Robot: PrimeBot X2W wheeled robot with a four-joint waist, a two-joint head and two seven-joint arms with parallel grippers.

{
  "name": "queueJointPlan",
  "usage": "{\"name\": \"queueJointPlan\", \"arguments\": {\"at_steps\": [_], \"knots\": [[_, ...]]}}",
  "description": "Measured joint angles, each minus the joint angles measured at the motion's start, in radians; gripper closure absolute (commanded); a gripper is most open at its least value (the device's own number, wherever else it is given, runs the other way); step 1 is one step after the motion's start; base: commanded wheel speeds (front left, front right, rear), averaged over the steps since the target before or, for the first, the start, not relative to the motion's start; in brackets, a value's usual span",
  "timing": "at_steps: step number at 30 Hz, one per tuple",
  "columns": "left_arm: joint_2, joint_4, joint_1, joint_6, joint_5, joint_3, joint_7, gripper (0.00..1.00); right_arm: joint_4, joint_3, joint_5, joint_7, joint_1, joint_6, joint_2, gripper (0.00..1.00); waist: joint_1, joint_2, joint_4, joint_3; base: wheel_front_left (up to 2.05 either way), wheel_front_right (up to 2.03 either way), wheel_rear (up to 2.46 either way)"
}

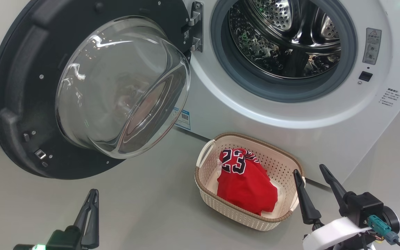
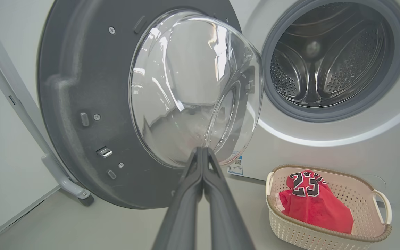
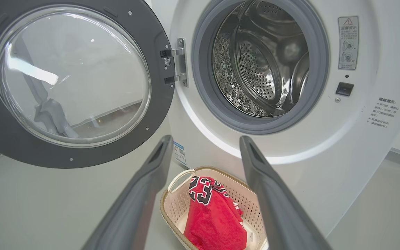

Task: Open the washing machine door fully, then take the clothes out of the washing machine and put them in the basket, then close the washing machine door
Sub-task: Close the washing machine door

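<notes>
While its two dark fingers press tightly together with nothing between them, the left gripper (image 1: pixel 93 194) hangs over the grey floor (image 1: pixel 144 211), pointing toward the lower rim of the washing machine door (image 1: pixel 19 86), which stands swung wide open, its glass bowl bulging outward. The right gripper (image 1: pixel 308 170) has its fingers spread apart and empty, just beside the right end of the basket (image 1: pixel 241 136). The cream basket sits on the floor close to the front of the washing machine (image 1: pixel 255 114) and holds the red clothes (image 1: pixel 247 184), the number 23 jersey uppermost. Behind the grey gasket (image 1: pixel 221 66), the steel drum (image 1: pixel 283 38) gleams.
</notes>
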Motion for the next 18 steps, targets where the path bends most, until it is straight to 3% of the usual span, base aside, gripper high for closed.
{"name": "queueJointPlan", "arguments": {"at_steps": [11,14,18], "knots": [[-0.016,-0.019,0.0,0.003,-0.059,0.018,-0.001,1.0,0.001,0.0,0.0,0.0,0.0,0.0,0.0,0.0,0.0,0.0,0.001,-0.003,0.0,0.0,0.0],[-0.03,-0.038,0.0,-0.002,-0.137,0.027,-0.009,1.0,0.001,0.0,0.0,0.0,0.0,0.0,0.0,0.0,0.0,0.0,0.002,-0.001,0.0,0.0,0.0],[-0.056,-0.066,0.001,-0.039,-0.323,0.03,-0.017,1.0,0.001,0.0,0.0,0.0,0.0,0.0,0.0,0.0,0.0,0.0,0.004,0.002,0.0,0.0,0.0]]}}
